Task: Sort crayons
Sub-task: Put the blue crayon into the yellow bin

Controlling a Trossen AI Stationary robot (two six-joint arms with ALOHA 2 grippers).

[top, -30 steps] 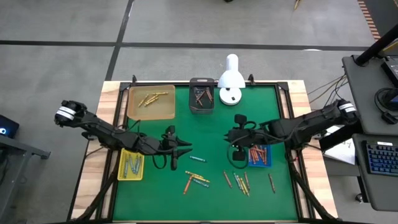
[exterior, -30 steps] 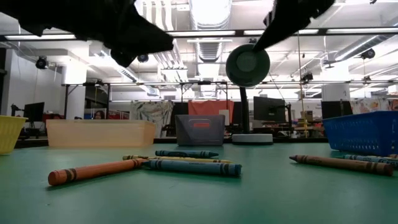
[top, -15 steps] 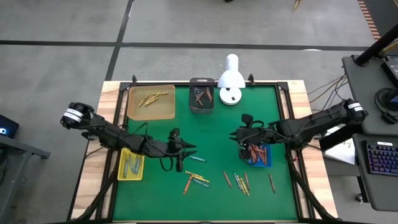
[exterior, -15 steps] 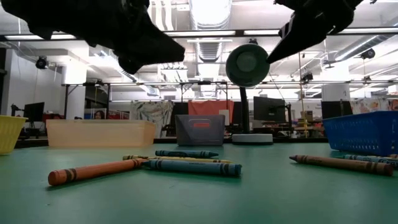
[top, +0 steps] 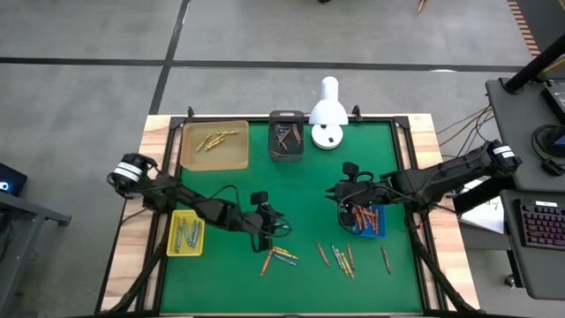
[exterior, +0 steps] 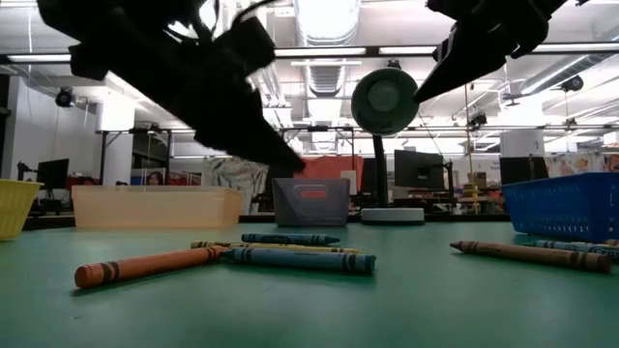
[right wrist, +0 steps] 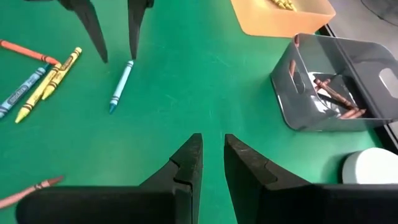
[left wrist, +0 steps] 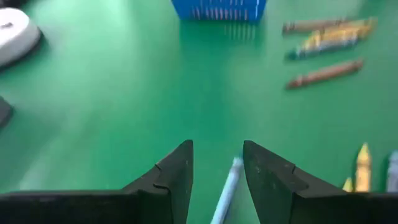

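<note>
Crayons (top: 281,256) lie loose near the mat's front edge, with open green around our left gripper (left wrist: 217,163), whose empty fingers gape over a light blue crayon (right wrist: 121,85). Our right gripper (right wrist: 212,157), narrowly parted and empty, hangs beside the blue tray (top: 374,225).

Crayons (top: 281,256) are lying scattered across the lower middle of the high view, thin paper-wrapped sticks flat on the green surface. A light blue crayon (right wrist: 121,85) is lying alone in the upper left of the right wrist view, angled slightly off vertical. Just left of it, two yellow crayons (right wrist: 50,83) and a blue one are lying fanned together, with an orange crayon (right wrist: 28,51) above them. In the low view an orange crayon (exterior: 150,264) is resting at lower left, touching a blue-green crayon (exterior: 300,259) at centre; a brown crayon (exterior: 530,254) is lying at right. More crayons are sitting sorted in bins near the frame's upper middle and sides.
</note>
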